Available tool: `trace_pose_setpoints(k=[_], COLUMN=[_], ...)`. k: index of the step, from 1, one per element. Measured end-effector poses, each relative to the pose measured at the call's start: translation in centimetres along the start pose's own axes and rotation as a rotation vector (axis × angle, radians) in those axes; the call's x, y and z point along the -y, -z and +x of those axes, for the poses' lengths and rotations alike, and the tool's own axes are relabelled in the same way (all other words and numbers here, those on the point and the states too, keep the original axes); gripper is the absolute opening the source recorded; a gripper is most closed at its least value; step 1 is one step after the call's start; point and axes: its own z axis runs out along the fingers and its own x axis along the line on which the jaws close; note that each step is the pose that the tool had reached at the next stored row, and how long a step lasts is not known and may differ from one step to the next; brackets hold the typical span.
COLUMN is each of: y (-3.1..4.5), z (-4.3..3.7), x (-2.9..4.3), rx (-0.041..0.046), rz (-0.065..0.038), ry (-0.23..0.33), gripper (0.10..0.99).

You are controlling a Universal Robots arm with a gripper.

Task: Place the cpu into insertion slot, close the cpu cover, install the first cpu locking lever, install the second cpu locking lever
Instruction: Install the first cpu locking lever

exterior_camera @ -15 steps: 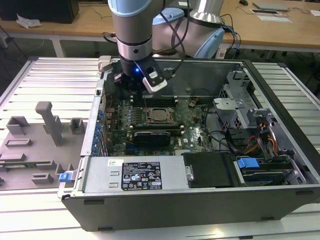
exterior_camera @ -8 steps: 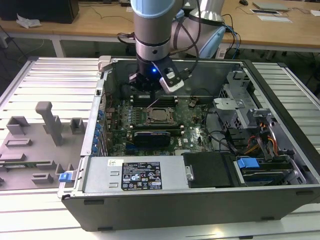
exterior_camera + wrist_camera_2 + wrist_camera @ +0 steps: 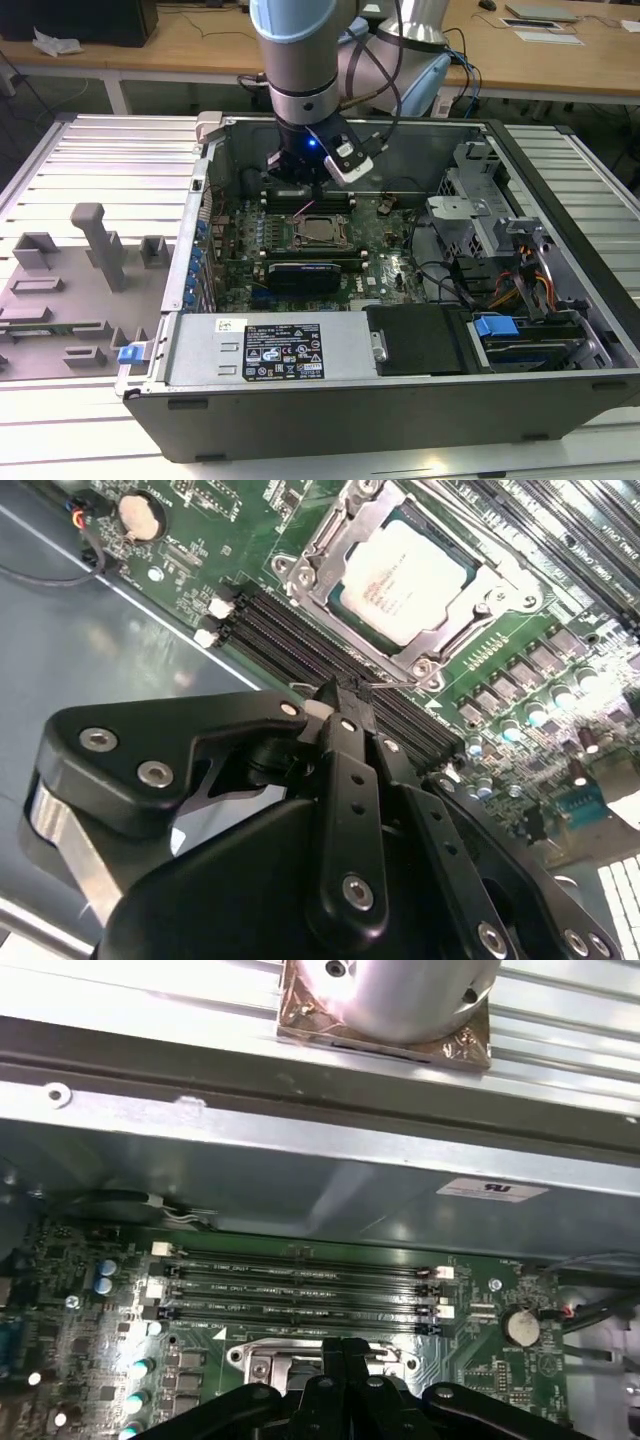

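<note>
The cpu (image 3: 405, 568) lies flat in the insertion slot (image 3: 322, 231), silver face up, with the cpu cover (image 3: 328, 542) folded down around it. The gripper (image 3: 340, 708), fingers pressed together and apparently pinching a thin raised locking lever, stands over the black memory slots (image 3: 300, 1290) just beyond the socket's far edge. From the fingertips, the cpu lies close by on the near side and lower, mid-motherboard (image 3: 385, 262).

Downward wrist (image 3: 305, 105), fingers (image 3: 345, 780) together.
</note>
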Motion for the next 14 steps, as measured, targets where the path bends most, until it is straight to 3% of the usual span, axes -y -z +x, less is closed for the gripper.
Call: trace_pose_setpoints(k=[2, 3, 5, 10, 14], y=[-0.22, -0.39, -0.67, -1.61, -1.67], z=[0.22, 0.25, 0.30, 0.24, 0.20], x=[-0.07, -0.05, -0.04, -0.89, -0.92], rx=[0.0166, 0.0181, 0.0188, 0.0184, 0.0185], rz=[0.001, 0.001, 0.001, 0.004, 0.005], ry=[0.004, 0.005, 0.005, 0.005, 0.005], gripper=[0.106, 0.106, 0.106, 0.106, 0.106])
